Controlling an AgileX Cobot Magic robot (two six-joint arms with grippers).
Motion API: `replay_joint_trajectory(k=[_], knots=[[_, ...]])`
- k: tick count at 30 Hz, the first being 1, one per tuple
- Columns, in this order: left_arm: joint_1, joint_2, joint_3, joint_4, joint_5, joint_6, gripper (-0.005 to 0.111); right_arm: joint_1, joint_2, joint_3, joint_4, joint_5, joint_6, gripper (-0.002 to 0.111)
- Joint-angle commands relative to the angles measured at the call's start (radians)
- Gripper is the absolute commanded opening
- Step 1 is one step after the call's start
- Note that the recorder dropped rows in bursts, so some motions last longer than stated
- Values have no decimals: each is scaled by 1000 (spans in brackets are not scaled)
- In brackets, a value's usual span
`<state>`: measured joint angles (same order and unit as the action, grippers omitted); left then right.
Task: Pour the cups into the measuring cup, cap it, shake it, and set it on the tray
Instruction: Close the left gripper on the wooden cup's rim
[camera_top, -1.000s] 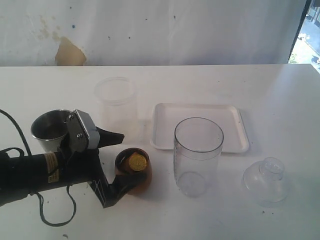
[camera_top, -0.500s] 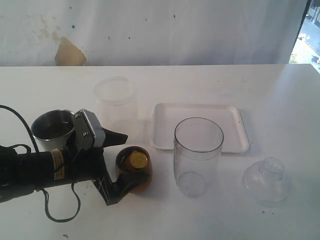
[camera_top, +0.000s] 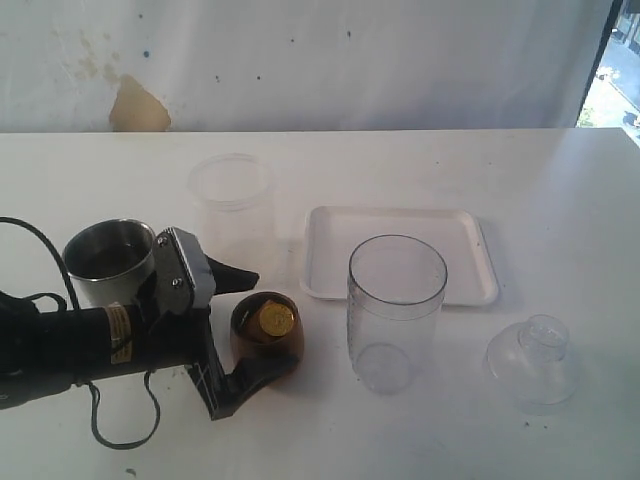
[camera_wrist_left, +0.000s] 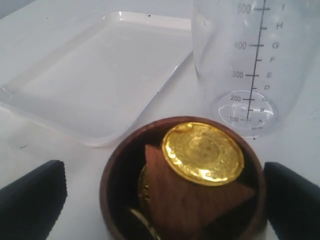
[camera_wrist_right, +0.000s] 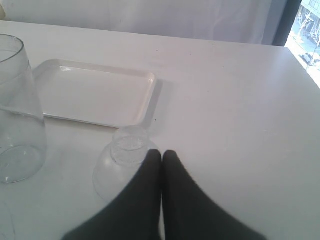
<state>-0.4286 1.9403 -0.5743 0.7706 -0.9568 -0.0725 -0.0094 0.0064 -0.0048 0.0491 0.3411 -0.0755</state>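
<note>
While the left gripper (camera_top: 273, 318) gapes around the brown cup (camera_wrist_left: 116, 175), the exterior view misses the closed right gripper (camera_wrist_right: 161, 153).

Brown cup (camera_top: 284, 351), white tray (camera_top: 330, 250)

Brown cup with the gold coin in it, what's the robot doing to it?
The left gripper is open with one finger on each side of the brown cup, not squeezing it yet. The cup holds a gold coin and brown pieces. The measuring cup stands empty in front of the tray. The steel cup stands upright. The right gripper is shut, holding nothing, by the clear lid.
</note>
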Motion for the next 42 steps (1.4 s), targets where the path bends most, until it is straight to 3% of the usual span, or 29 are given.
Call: replay_joint_trajectory(k=[1,17,42], knots=[[-3,32,-23,-3,-15,15,105,-2,-6,5,1,-5,1,0],[-3,71,-80,45,9,-65,105,-2,-6,5,1,-5,1,0],[-3,135,-125,45,-6,-54,105,-2,-6,5,1,-5,1,0]])
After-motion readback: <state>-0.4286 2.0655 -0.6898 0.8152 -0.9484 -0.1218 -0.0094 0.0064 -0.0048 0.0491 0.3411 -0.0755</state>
